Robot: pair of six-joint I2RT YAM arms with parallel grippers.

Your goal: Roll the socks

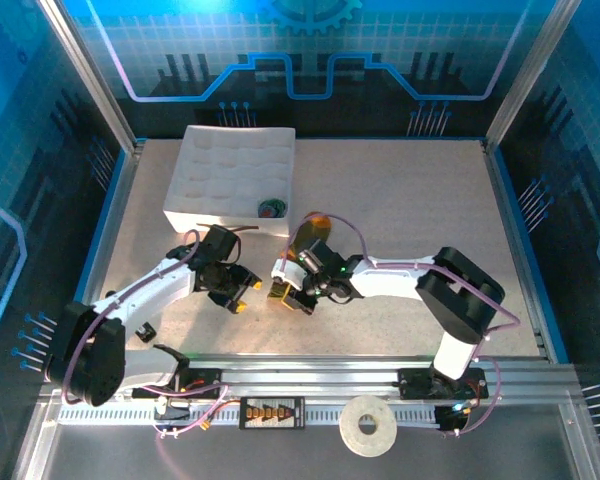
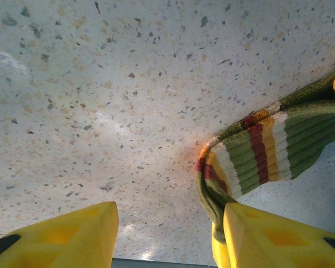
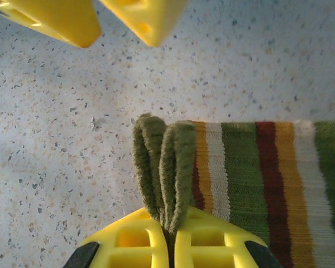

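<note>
An olive-green sock (image 1: 310,243) with an orange toe lies on the table's middle, toe towards the tray. Its striped bands (image 3: 251,173) run red, yellow, white and green. My right gripper (image 3: 170,243) is shut on the sock's folded olive cuff (image 3: 162,167), which sticks up between the yellow fingers. From above, that gripper (image 1: 284,291) sits at the sock's near end. My left gripper (image 2: 170,234) is open just left of it, low over the table. The cuff end (image 2: 223,178) touches the inner side of its right finger (image 2: 268,237). Nothing sits between its fingers.
A white gridded tray (image 1: 205,160) stands at the back left, with a small dark rolled bundle (image 1: 272,208) in its near right cell. A tape roll (image 1: 368,427) rests on the front rail. Blue walls ring the speckled table.
</note>
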